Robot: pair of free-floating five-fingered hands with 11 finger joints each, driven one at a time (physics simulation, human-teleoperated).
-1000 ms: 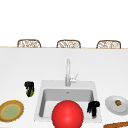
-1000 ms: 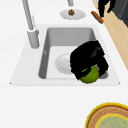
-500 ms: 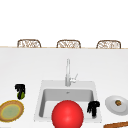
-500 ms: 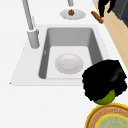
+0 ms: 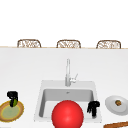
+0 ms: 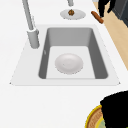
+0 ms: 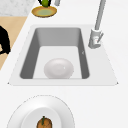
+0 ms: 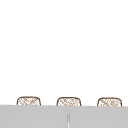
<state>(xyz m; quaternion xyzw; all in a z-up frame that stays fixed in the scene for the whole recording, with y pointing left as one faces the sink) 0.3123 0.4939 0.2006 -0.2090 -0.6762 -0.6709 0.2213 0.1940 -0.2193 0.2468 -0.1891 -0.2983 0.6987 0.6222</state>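
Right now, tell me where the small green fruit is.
In the front view the small green fruit is at far left, held in the left hand just above the yellow-rimmed round plate, left of the sink.

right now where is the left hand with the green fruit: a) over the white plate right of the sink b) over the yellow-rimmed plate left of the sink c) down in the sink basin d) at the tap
b: in the front view the left hand is curled round the green fruit just above the yellow-rimmed plate, left of the sink.
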